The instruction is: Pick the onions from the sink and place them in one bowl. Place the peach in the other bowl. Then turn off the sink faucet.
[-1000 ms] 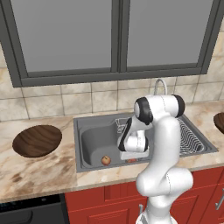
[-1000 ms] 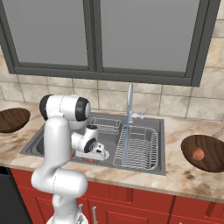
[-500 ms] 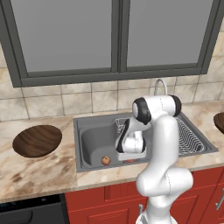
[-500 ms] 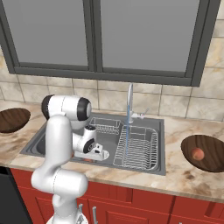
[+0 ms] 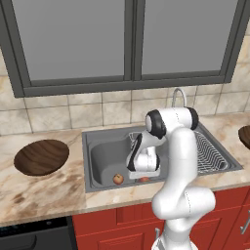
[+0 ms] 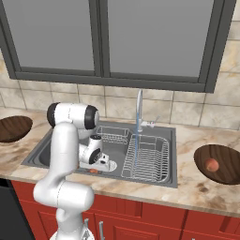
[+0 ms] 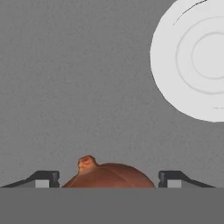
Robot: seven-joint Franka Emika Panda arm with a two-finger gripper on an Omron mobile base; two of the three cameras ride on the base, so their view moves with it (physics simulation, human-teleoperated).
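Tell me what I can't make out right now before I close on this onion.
- Onion between the fingers, hand view: lower half cut off by the bottom band, so finger contact is unclear.
- Same onion, left base view: mostly hidden behind the hand.
- Faucet, left base view: base and lever hidden behind the arm.
- Right bowl, left base view: cut off by the edge.

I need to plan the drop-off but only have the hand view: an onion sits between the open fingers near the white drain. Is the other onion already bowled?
Observer: No, the second onion lies on the sink floor, left of the gripper.
Operator: Peach done?
Observer: Yes, the peach sits in the right bowl.
Operator: Left bowl free?
Observer: The left bowl holds nothing.
Operator: Faucet off?
Observer: No, water runs from the faucet.
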